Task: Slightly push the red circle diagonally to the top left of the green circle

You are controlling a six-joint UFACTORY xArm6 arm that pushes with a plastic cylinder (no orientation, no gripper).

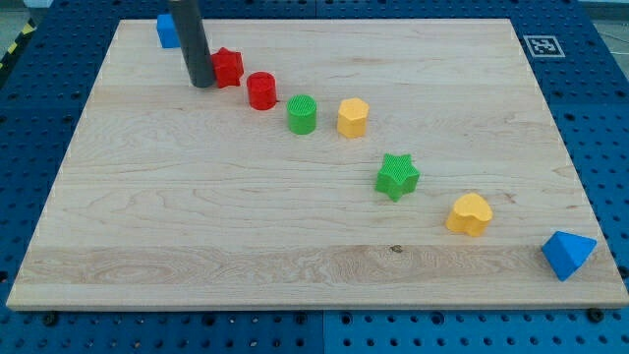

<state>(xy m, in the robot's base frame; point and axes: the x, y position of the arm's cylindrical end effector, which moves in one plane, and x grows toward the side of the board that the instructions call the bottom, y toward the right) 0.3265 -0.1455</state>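
Observation:
The red circle (261, 90) stands on the wooden board, just up and left of the green circle (302, 114), nearly touching it. My tip (202, 84) is at the view's upper left, to the left of the red circle, touching or nearly touching a red star (228, 67) that lies between the tip and the red circle.
A blue block (168, 30) sits behind the rod at the top left. A yellow hexagon (353, 117) is right of the green circle. A green star (397, 176), a yellow heart (470, 214) and a blue triangle (567, 254) trail toward the bottom right.

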